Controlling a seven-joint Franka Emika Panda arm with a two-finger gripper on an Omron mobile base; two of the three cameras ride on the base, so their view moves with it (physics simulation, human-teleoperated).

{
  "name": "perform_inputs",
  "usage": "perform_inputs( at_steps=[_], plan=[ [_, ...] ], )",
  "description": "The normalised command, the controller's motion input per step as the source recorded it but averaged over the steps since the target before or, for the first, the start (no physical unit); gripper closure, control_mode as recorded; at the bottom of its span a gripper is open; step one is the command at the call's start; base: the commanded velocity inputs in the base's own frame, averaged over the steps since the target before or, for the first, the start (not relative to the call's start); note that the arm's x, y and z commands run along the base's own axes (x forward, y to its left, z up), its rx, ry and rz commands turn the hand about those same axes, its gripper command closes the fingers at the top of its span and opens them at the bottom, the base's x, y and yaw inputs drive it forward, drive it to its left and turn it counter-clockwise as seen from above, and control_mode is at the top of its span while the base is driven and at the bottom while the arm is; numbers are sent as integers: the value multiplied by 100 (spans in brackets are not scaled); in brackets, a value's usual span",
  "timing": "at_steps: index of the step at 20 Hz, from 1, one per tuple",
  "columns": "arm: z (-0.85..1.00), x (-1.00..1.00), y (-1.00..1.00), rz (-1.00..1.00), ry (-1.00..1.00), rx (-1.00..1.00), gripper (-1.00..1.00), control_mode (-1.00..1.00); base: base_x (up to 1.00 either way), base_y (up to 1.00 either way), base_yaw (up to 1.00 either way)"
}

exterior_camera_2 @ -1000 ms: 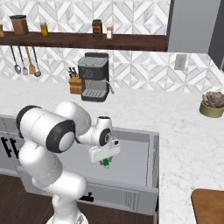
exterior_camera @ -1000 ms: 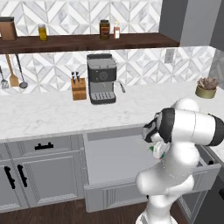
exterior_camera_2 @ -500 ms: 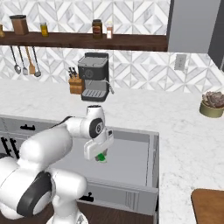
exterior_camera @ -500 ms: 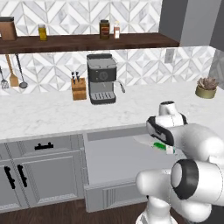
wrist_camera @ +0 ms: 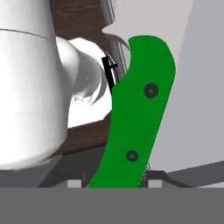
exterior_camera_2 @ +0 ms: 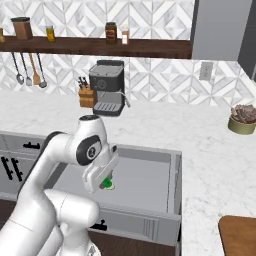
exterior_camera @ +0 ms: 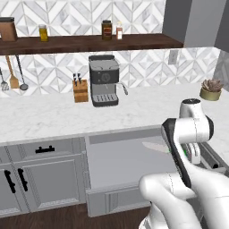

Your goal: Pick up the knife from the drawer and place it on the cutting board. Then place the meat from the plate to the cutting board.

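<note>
My gripper [exterior_camera_2: 103, 178] is shut on the knife [exterior_camera_2: 106, 184], holding its bright green handle above the open grey drawer [exterior_camera_2: 150, 172]. Up close in the hand view, the green handle [wrist_camera: 140, 118] rises between my gripper's [wrist_camera: 116, 181] fingertips. From the left base view the thin silver blade [exterior_camera: 154, 146] sticks out left from behind my own arm, over the drawer [exterior_camera: 120, 163]. A corner of the brown cutting board [exterior_camera_2: 240, 235] lies on the counter at the lower right. The meat and the plate are out of view.
A coffee machine [exterior_camera: 104, 80] and a wooden knife block [exterior_camera: 81, 90] stand at the back of the marble counter. A potted succulent [exterior_camera_2: 242, 119] sits at the right. Narrow grey drawers with black handles [exterior_camera: 44, 150] lie left of the open drawer.
My arm has swung round, its big links crossing in front of the cameras. The hand with the knife stayed over the drawer and shifted only slightly. The grip on the knife held.
</note>
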Motion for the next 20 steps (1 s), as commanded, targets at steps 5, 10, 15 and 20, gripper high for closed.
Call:
perform_inputs(
  at_steps=[5, 10, 15, 20],
  plan=[
    [56, -50, -34, -1, -9, 1, 100, -100, 0, 0, 0],
    [16, -15, -56, -10, -2, 0, 100, -100, 0, 0, 0],
    [13, 11, -3, -3, 0, 0, 100, -100, 0, 0, 0],
    [21, 45, 5, 0, 0, 0, 100, -100, 0, 0, 0]
  ],
)
